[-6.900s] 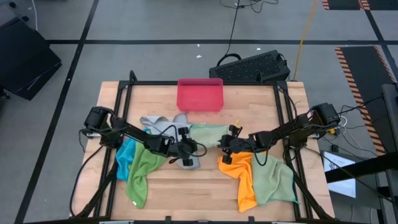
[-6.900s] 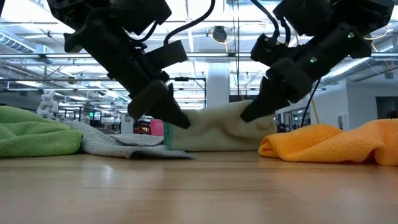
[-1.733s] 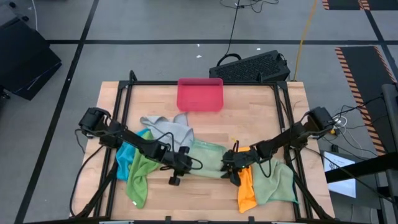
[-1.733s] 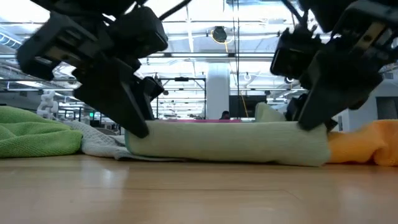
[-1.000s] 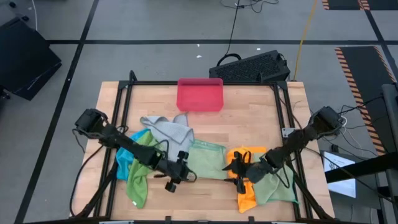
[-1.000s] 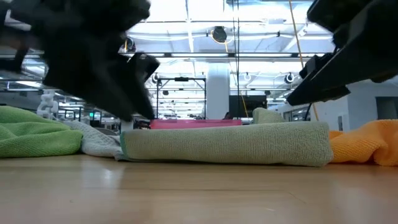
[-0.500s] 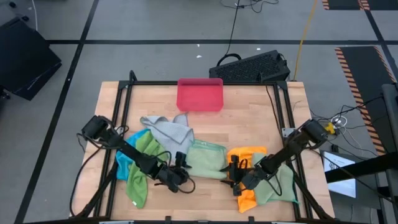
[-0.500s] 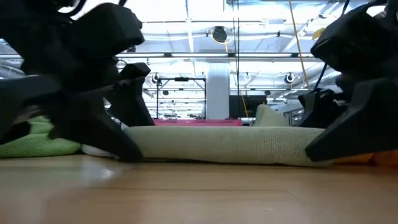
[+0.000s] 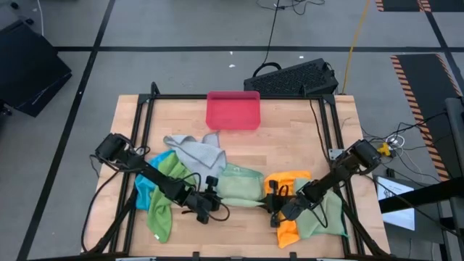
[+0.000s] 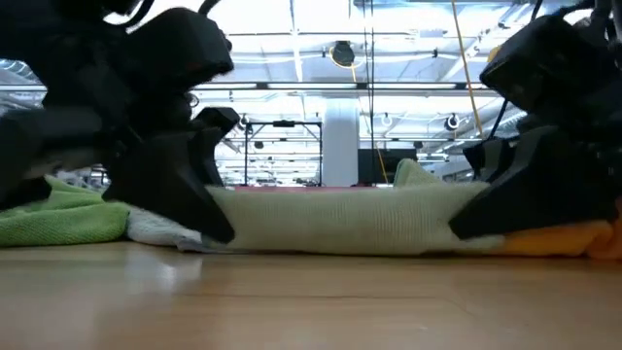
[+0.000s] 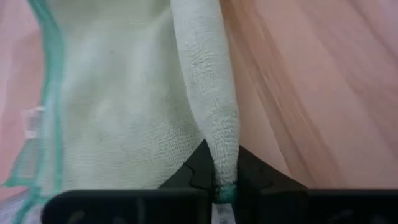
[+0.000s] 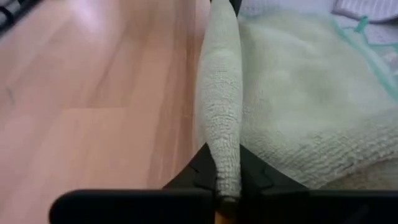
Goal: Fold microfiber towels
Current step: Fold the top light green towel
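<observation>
towel (image 9: 238,183) between tools, tray (image 9: 233,110) behind

A pink-red rectangular tray (image 9: 233,110) is being seen at the upper centre of the high view, lying on a light wooden table (image 9: 290,148) near its far edge. The table is being bordered by a black metal frame (image 9: 328,138). A black case (image 9: 293,77) is lying on the grey floor (image 9: 181,29) just past the table's upper right corner, with a black cable (image 9: 272,29) trailing up from it. A yellow cable (image 9: 355,32) is running across the floor at upper right.
</observation>
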Tool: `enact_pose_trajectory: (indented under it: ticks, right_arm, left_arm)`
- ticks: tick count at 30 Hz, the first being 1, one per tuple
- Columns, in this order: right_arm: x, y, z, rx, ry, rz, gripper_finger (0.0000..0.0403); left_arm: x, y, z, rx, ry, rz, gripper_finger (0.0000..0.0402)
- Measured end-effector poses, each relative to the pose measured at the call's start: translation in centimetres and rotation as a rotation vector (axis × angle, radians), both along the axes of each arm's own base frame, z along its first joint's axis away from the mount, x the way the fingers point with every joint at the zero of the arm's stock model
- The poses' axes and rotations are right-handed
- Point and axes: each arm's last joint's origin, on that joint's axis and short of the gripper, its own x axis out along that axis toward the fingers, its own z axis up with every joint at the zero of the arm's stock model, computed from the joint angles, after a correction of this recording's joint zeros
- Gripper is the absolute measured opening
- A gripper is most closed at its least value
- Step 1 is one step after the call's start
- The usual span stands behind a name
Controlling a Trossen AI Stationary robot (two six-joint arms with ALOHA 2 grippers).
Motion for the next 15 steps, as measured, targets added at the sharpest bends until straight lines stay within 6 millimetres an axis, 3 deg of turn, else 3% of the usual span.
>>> enact_pose_trajectory:
  ticks: [4, 8, 12, 15]
  right_arm:
    - [0.1, -0.1, 1.7, 0.062, -0.045, -0.013, 0.0028]
    - [0.3, -0.4, 3.3, 0.112, -0.065, 0.019, 0.0016]
    - [0.7, -1.2, 3.9, 0.188, -0.05, 0.032, 0.0014]
    - [1.1, -1.9, 4.1, 0.246, -0.042, 0.026, 0.0023]
  left_arm:
    - [-0.5, -0.3, 1.8, -0.034, -0.038, -0.013, 0.0039]
    - [-0.9, 0.0, 3.9, -0.076, -0.058, -0.026, 0.0016]
    - [-1.1, 1.0, 4.8, -0.15, -0.015, -0.025, 0.0014]
    - [-1.0, 1.7, 4.7, -0.177, 0.021, -0.021, 0.0035]
